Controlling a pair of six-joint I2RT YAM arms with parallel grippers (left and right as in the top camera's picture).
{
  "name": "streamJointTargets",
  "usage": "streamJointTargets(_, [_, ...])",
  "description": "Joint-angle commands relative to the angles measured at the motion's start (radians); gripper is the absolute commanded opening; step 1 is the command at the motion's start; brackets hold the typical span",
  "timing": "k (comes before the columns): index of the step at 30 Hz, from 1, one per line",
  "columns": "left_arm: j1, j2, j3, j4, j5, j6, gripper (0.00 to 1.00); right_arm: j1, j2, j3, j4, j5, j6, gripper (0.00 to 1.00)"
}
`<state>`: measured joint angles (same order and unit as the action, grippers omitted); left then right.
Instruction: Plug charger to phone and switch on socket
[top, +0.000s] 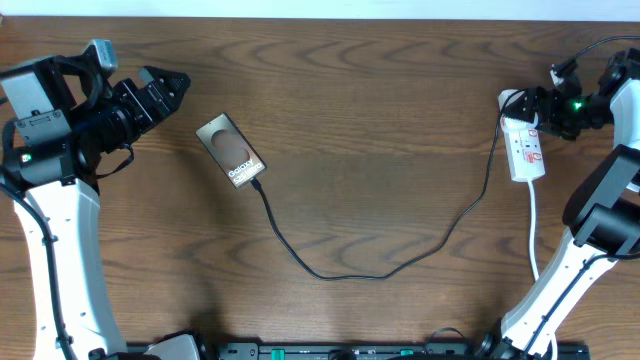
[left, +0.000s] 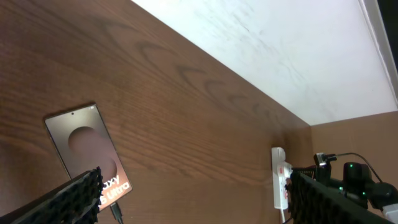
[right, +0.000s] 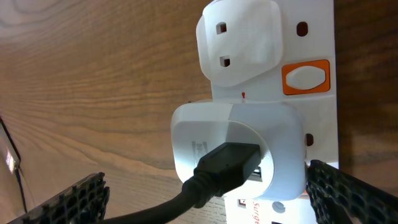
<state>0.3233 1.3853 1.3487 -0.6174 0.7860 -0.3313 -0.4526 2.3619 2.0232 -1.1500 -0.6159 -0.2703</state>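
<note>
Thin black charger cable apparently seated in the silver-grey slab phone left of centre, the right gripper hovers wide-jawed over the narrow white power strip, needing one fingertip placed squarely on its orange rocker switch; the left gripper hangs equally spread.

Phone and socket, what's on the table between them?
Only the charger cable, looping across the table from phone to socket, shown overhead.

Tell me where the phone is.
Overhead, the phone lies on the left half of the table, just right of the left gripper, with the charger cable meeting its lower end.
</note>
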Motion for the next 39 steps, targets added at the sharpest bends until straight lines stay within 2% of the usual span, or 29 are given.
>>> streamJointTargets(1, [0.000, 0.002, 0.003, 0.000, 0.002, 0.024, 0.93, 0.027, 0.008, -0.003, -0.001, -0.050, 0.032, 0.99])
streamJointTargets(7, [0.000, 0.002, 0.003, 0.000, 0.002, 0.025, 0.93, 0.027, 0.008, -0.003, -0.001, 0.016, 0.114, 0.99])
streamJointTargets(39, [0.000, 0.002, 0.003, -0.003, 0.002, 0.024, 0.93, 0.029, 0.014, -0.028, 0.020, 0.003, 0.136, 0.99])
